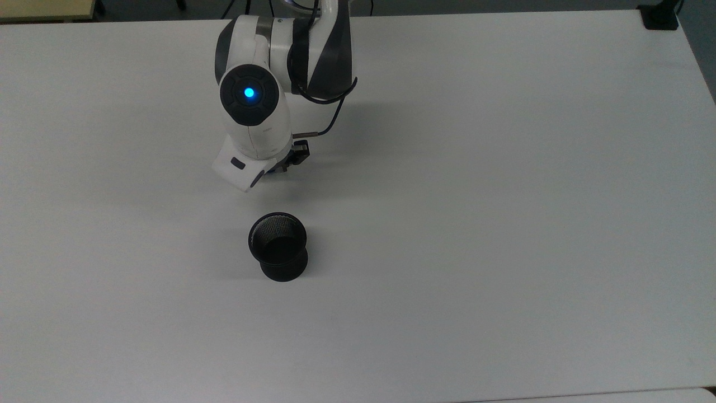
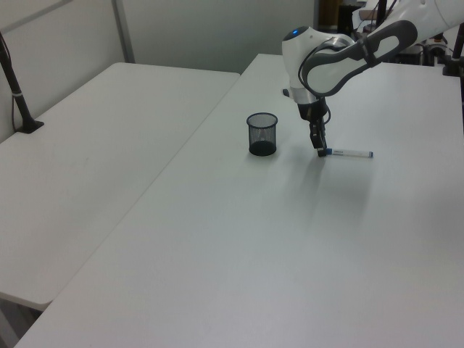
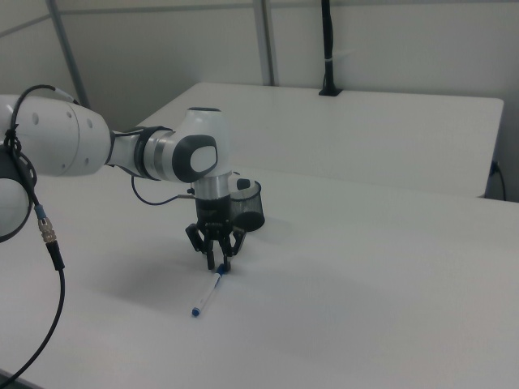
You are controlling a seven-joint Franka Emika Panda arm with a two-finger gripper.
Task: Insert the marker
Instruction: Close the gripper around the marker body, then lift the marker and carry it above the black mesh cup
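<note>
Taking the black wire-mesh cup point(image 2: 262, 134) as landmark: in the left view it stands upright on the white counter point(image 2: 239, 246), with its mouth open.

To the cup's right in the left view, the white and grey robot arm point(image 2: 330, 54) reaches down and its black two-finger gripper point(image 2: 319, 150) points straight at the counter, near the cup but apart from it. In the right view the gripper point(image 3: 217, 265) sits just in front of the cup point(image 3: 246, 205), its jaws still partly open at one end of the marker; they do not pinch it yet.

Further right of the cup in the left view, the slim white-barrelled marker with blue ends point(image 2: 348, 153) lies flat on the counter. Its end nearer the cup sits right at the jaws, and the barrel runs away from the cup.

In the top view, the arm's blue-lit joint point(image 1: 249, 93) sits above the cup point(image 1: 278, 245).
</note>
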